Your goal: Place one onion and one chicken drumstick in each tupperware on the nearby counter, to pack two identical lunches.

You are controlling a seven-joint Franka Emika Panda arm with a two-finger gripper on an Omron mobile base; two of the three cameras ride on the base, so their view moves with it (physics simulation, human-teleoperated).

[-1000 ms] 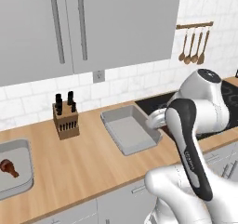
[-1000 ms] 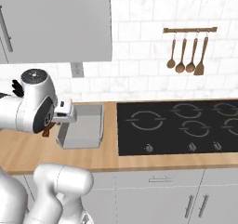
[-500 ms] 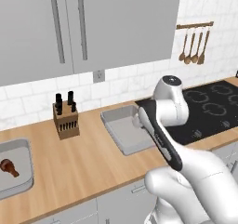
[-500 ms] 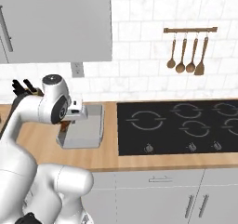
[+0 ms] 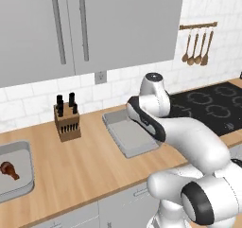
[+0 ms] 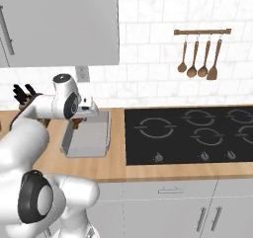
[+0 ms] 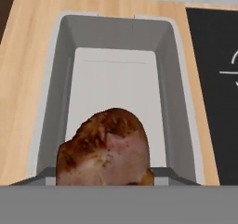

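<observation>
Left base view: one chicken drumstick already lying in the far tupperware. Right base view: gripper over the near tupperware. Hand view: gripping a second drumstick, not dropped yet.

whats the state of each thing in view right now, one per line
gripper: over the near tupperware, shut on a chicken drumstick
held chicken drumstick: in the gripper, above the tray's near end
near tupperware: empty, on the counter beside the cooktop
far tupperware: holds one drumstick
second chicken drumstick: lying in the far tupperware
upper cabinet doors: closed
knife block: upright, knives in
</observation>
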